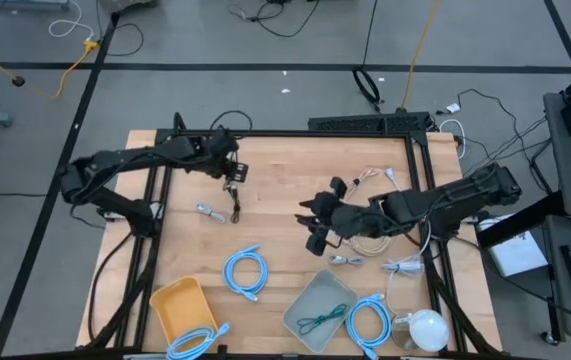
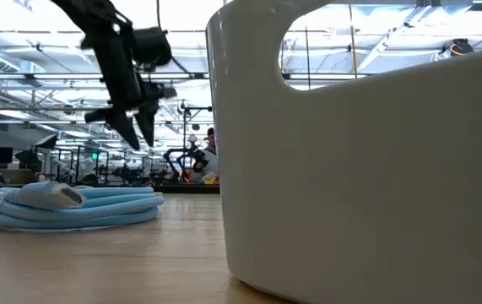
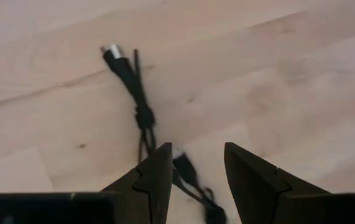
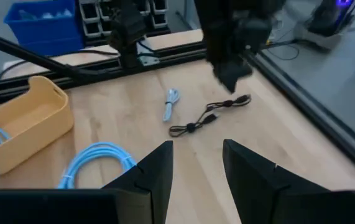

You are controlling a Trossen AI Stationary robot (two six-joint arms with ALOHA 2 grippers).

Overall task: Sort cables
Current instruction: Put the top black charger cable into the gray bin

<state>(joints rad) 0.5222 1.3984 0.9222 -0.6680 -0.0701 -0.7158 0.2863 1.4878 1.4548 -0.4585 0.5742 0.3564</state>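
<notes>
Left gripper (image 3: 196, 165) hovers with parted jaws over the black cable (image 3: 133, 93)

We have two matte black jointed arms. The left gripper (image 3: 196, 171) and right gripper (image 4: 196, 168) each end in angular, wedge-shaped black fingers with stepped inner edges.

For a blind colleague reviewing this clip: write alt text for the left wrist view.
The left gripper hangs open over a thin black cable that lies folded and tied in bundles on the pale wooden table. One end of the cable runs between the fingers, the other ends in a silver-tipped plug farther off. Nothing is held.
</notes>
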